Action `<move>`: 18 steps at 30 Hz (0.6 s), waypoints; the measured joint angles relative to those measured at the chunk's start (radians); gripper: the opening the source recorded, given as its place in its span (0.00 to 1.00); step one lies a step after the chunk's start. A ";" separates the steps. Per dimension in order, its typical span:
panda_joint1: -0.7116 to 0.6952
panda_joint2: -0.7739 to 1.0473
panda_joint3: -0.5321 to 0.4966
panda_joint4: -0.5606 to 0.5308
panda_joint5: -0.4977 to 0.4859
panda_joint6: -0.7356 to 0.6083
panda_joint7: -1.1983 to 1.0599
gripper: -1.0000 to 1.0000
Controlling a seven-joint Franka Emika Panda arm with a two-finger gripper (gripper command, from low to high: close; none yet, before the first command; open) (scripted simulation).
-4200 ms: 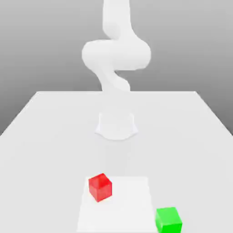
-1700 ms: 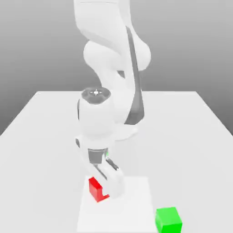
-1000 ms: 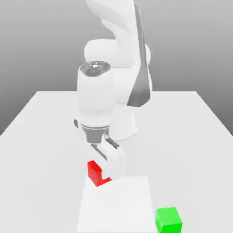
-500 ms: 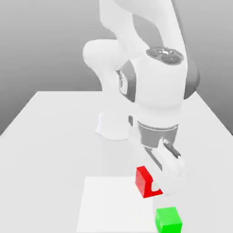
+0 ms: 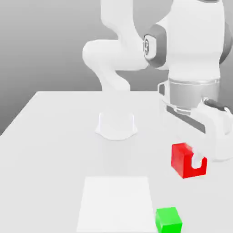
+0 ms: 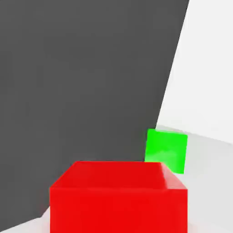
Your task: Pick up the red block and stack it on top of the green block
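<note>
Red block (image 5: 183, 160) is now clamped in the closed gripper (image 5: 200, 160) and hangs clear of the table (image 5: 50, 136), up and toward the exterior view's right vs. a sec ago, when it was low near the white mat (image 5: 116, 202). Green block (image 5: 168, 220) hasn't moved, sits on the table by the mat's corner, below and a bit to the exterior view's left of the red one. Pick is done imo; what's left is to line up over green, lower, let go w/o knocking it.
</note>
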 joint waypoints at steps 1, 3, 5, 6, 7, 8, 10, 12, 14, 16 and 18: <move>-0.002 0.000 -0.001 0.001 0.008 0.003 -0.006 0.00; -0.006 0.006 -0.003 0.003 0.018 0.009 -0.014 0.00; -0.010 0.020 -0.004 0.004 0.025 0.020 -0.019 0.00; -0.013 0.029 -0.004 0.004 0.026 0.026 -0.021 0.00; -0.013 0.041 -0.006 0.004 0.025 0.033 -0.020 0.00; -0.014 0.054 -0.007 0.003 0.022 0.041 -0.019 0.00; -0.014 0.084 -0.009 0.002 0.011 0.058 -0.011 0.00; -0.012 0.121 -0.011 -0.001 -0.009 0.077 0.001 0.00; -0.004 0.163 -0.020 -0.004 -0.038 0.099 0.022 0.00; 0.014 0.209 -0.037 -0.007 -0.073 0.122 0.046 0.00; 0.034 0.259 -0.056 -0.012 -0.120 0.146 0.079 0.00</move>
